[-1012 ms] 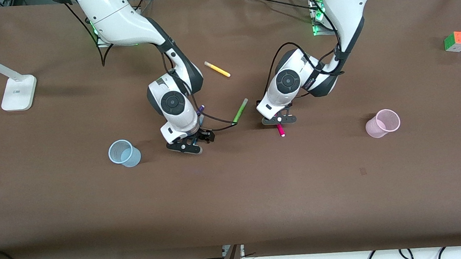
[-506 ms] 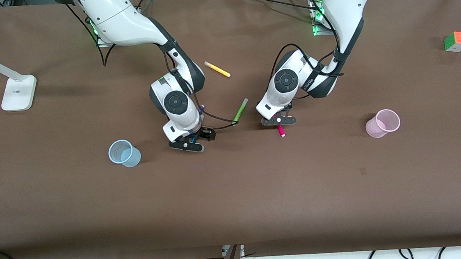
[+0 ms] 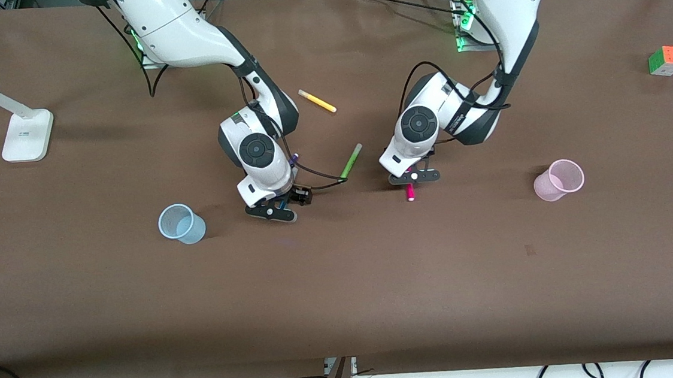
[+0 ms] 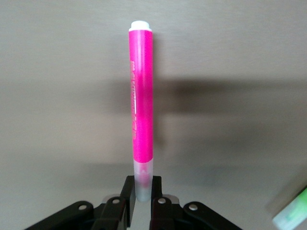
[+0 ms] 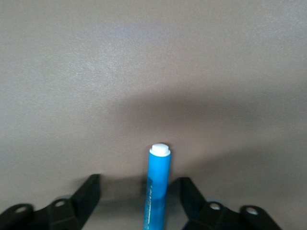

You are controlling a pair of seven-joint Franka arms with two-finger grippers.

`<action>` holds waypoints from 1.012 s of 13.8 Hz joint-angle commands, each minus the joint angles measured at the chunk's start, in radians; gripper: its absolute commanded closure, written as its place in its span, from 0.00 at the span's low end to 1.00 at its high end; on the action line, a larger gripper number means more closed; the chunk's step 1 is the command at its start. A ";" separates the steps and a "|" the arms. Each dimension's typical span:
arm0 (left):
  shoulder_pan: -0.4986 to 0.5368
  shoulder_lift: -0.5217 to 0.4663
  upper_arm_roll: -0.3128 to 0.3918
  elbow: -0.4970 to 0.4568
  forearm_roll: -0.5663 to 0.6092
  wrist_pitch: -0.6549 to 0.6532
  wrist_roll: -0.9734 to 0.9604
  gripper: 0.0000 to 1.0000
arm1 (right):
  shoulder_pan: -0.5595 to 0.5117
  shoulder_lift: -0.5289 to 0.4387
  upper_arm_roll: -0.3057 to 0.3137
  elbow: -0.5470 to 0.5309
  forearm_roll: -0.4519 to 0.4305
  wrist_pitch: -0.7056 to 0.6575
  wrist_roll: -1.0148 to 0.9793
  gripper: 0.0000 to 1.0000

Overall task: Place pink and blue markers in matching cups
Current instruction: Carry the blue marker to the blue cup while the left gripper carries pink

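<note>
While the left gripper (image 4: 140,203) pinches the pink marker's (image 4: 141,96) cap above the counter (image 3: 343,272), the right gripper's (image 5: 139,201) fingers straddle the blue marker (image 5: 157,187) unclenched; they should clamp squarely before lifting.

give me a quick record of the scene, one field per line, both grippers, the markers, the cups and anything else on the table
left gripper: shut on the pink marker, at its pale cap
right gripper: fingers apart, one on each side of the blue marker, not touching it
blue cup: upright, toward the right arm's end
pink cup: tilted, toward the left arm's end
green marker: lying between the arms
yellow marker: lying farther from the front camera than the green one
other: puzzle cube, lamp base
</note>
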 commanded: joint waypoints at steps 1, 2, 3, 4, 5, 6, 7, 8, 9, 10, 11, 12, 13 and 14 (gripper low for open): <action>0.004 -0.026 0.008 0.106 0.028 -0.224 0.075 1.00 | 0.008 -0.007 -0.003 -0.025 0.014 -0.001 0.002 0.98; 0.013 -0.026 0.028 0.154 0.050 -0.319 0.154 1.00 | 0.007 -0.008 -0.003 -0.025 0.014 -0.003 0.003 1.00; 0.039 -0.028 0.034 0.195 0.067 -0.404 0.248 1.00 | 0.007 -0.010 -0.003 -0.025 0.014 -0.003 0.002 1.00; 0.066 -0.026 0.034 0.235 0.071 -0.477 0.328 1.00 | 0.005 -0.010 -0.003 -0.025 0.014 -0.003 0.000 1.00; 0.082 -0.026 0.037 0.269 0.072 -0.536 0.382 1.00 | 0.002 -0.011 -0.005 -0.023 0.014 -0.003 -0.002 1.00; 0.095 -0.026 0.043 0.300 0.096 -0.596 0.431 1.00 | -0.003 -0.019 -0.005 -0.023 0.014 -0.003 -0.005 1.00; 0.100 -0.028 0.043 0.326 0.150 -0.648 0.474 1.00 | -0.006 -0.031 -0.005 -0.023 0.014 -0.009 -0.006 1.00; 0.105 -0.026 0.043 0.349 0.205 -0.702 0.524 1.00 | -0.021 -0.042 -0.005 -0.020 0.014 -0.026 -0.009 1.00; 0.108 -0.026 0.045 0.366 0.250 -0.748 0.569 1.00 | -0.032 -0.056 -0.005 -0.017 0.016 -0.045 -0.015 1.00; 0.114 -0.026 0.048 0.377 0.299 -0.791 0.598 1.00 | -0.044 -0.066 -0.005 -0.015 0.043 -0.056 -0.034 1.00; 0.120 -0.026 0.049 0.381 0.357 -0.831 0.624 1.00 | -0.055 -0.079 -0.005 -0.012 0.105 -0.059 -0.081 1.00; 0.123 -0.026 0.051 0.381 0.409 -0.864 0.653 1.00 | -0.073 -0.091 -0.006 -0.011 0.177 -0.064 -0.150 1.00; 0.128 -0.025 0.052 0.381 0.457 -0.900 0.684 1.00 | -0.094 -0.103 -0.006 -0.008 0.236 -0.082 -0.207 1.00; 0.137 -0.023 0.054 0.381 0.504 -0.929 0.724 1.00 | -0.113 -0.112 -0.011 0.009 0.268 -0.120 -0.241 1.00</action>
